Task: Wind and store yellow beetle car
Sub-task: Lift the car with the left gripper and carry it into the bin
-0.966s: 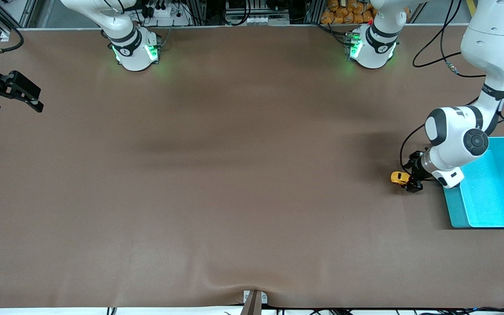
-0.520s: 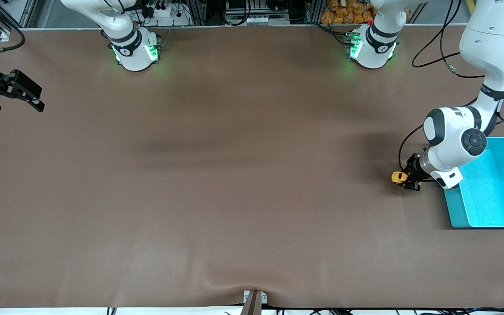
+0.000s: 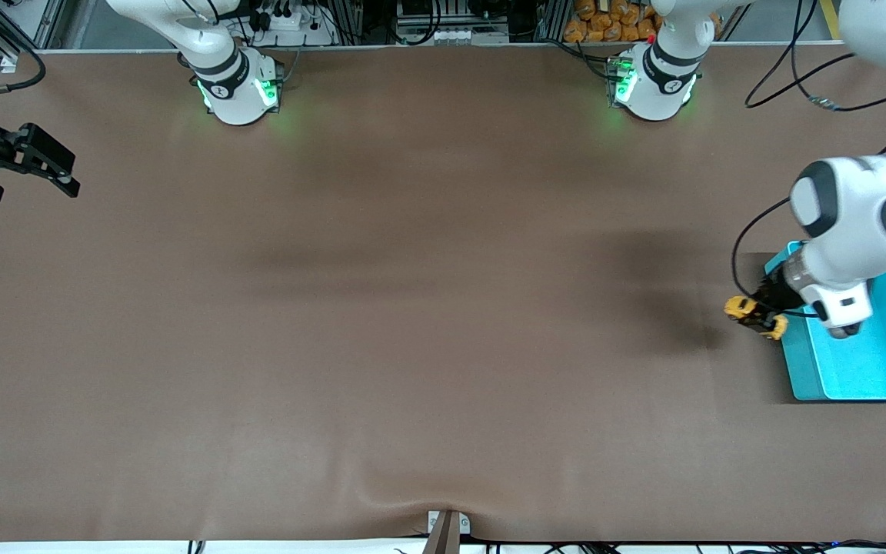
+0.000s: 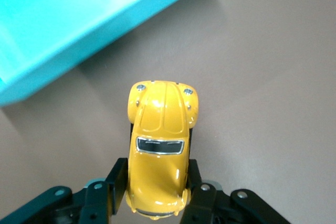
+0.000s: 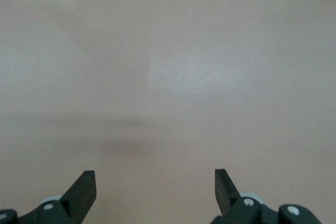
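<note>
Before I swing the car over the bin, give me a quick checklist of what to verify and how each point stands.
1. Left end effector shut on the yellow beetle car: ok, fingers clamp both of its sides.
2. Car lifted off the table: ok, it hangs above the brown surface in the left wrist view.
3. Car over the teal bin: not ok, it is beside the bin's wall, not yet above the inside.
4. Bin free to take it: ok for the part in view; the left arm hides the rest.
5. Right end effector out of the way: ok, open, waiting at the right arm's end of the table.
</note>
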Tool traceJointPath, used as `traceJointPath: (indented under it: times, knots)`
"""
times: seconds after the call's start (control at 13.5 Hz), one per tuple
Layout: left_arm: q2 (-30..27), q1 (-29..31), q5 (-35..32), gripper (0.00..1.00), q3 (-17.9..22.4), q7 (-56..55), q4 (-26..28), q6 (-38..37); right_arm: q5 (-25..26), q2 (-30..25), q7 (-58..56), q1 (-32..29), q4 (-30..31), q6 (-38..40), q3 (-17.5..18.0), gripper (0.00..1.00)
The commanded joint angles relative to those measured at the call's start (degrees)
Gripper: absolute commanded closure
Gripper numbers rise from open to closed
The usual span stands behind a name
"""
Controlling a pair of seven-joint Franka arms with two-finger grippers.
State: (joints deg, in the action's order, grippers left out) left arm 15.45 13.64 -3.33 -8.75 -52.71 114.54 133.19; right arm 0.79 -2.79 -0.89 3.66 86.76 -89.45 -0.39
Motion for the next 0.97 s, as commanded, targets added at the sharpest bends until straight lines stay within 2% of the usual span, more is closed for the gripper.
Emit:
traceJointPath:
  times: [0.0,0.45,0.74,0.89]
  knots:
    - [0.8,3.2,-1.3,1.0,0.0,10.0,-6.3,-6.9,-0.5,0.7,-0.6,-0.2,-1.7,0.5,0.2,0.0]
    - [6.9,11.8,-1.2,1.0,0.0,38.1,-14.7,-9.3,-1.4,0.9,-0.7,-0.4,-2.1,0.5,0.2,0.0]
    - [11.6,17.1,-1.4,1.0,0.0,57.7,-16.4,-9.3,-1.5,1.2,-0.7,-0.2,-2.1,0.5,0.2,0.0]
    - [14.2,18.8,-1.5,1.0,0.0,63.5,-16.5,-8.8,-1.5,1.2,-0.7,-0.2,-2.1,0.5,0.2,0.0]
